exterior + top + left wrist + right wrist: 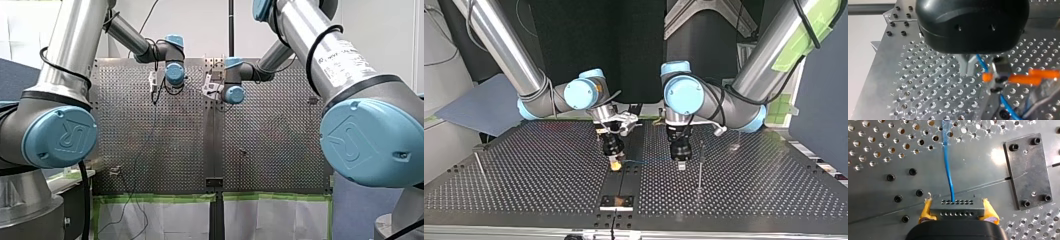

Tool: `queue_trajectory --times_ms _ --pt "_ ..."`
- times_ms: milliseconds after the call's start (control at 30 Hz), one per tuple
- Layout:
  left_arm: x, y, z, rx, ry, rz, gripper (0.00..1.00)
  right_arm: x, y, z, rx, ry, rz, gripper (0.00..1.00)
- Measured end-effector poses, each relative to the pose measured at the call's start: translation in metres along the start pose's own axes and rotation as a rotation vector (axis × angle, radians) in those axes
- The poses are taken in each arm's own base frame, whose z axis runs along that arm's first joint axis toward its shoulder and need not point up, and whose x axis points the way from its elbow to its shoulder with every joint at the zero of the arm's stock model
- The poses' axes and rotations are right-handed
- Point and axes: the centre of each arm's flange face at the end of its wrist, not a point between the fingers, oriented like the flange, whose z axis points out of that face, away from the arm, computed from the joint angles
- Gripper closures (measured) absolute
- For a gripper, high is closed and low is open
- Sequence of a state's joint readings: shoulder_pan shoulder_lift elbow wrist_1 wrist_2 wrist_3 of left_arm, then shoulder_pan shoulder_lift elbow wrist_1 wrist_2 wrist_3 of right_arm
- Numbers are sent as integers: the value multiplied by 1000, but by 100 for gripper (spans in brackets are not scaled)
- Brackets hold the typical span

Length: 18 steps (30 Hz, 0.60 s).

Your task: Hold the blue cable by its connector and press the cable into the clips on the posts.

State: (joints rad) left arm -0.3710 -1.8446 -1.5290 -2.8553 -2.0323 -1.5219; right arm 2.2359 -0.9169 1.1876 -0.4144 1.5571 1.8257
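Gripping the grey connector by its two short ends, my right pincer is clenched on it, with one yellow pad on each side. The connector's long axis goes across the pincer, from 9 o'clock to 3 o'clock. The blue cable leaves the middle of the connector's far face and runs straight ahead of the pincer, toward 12 o'clock, with a light bend, over the perforated surface. A black plate is screwed on the surface at about 2 o'clock from the connector.

In the top view the cable is a thin line, almost level, that goes from my right pincer toward 3 o'clock and reaches my left pincer. A thin post stands upright just beside my left pincer, at its 3 o'clock.

My right arm comes down from 11 o'clock and my left arm from 1 o'clock. Both wrists are bent, so both pincers point down at the surface near its middle seam.

In the left wrist view the cable passes just beside a metal finger under the black body. I cannot tell if this pincer is clenched or released.
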Motion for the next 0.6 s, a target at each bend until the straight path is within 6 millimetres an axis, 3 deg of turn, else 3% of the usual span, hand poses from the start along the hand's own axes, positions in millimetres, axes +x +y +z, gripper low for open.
queue_trajectory --times_ms 600 --pt "0 -11 -9 24 8 -44 99 -7 10 -4 -17 -16 -1 100"
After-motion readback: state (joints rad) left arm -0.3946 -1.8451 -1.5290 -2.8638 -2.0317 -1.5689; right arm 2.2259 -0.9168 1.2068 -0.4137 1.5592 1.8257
